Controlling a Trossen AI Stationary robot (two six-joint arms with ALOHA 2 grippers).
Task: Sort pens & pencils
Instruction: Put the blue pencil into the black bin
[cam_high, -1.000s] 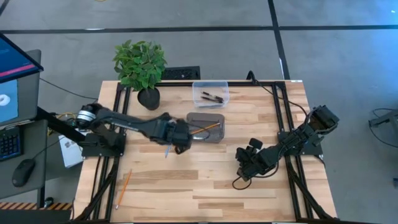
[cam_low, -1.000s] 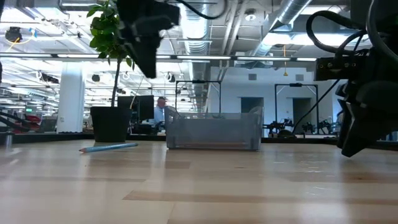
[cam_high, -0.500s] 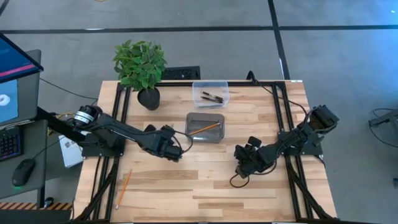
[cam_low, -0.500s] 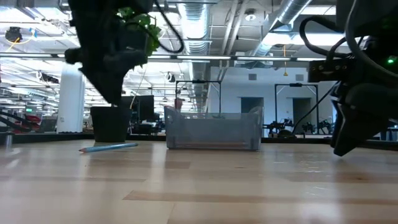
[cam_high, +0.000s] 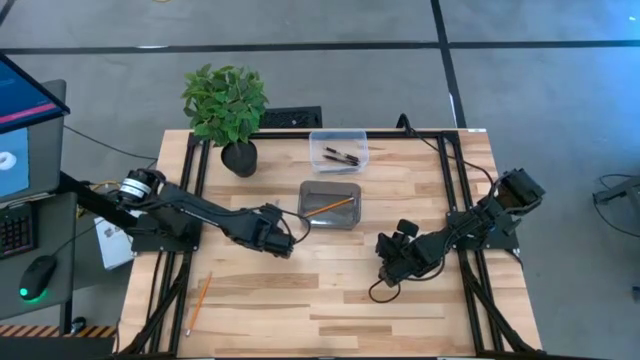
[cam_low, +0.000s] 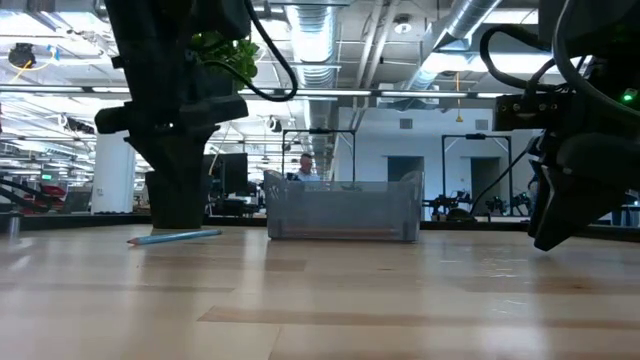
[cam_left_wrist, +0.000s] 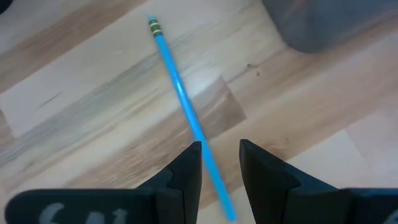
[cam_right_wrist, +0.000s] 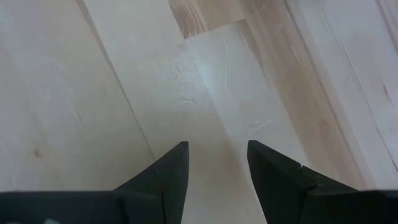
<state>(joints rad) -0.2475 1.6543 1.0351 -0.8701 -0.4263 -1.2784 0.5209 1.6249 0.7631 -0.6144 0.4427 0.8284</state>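
Left gripper (cam_left_wrist: 221, 165) jaws parted, above blue pencil (cam_left_wrist: 186, 112) flat on bench (cam_high: 330, 290), seemingly not gripping; right gripper (cam_right_wrist: 217, 163) at 4 o'clock, parted, empty.

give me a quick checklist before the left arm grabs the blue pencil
1. Left tool open: ok.
2. Blue pencil between its fingers: not yet, the pencil lies below the gap.
3. Pencil flat on the table, free of other things: ok.
4. Grey tray has room: ok, one orange pencil inside.
5. Right tool out of the way: ok, open over bare wood.
6. Fingers low enough to grip: not yet.
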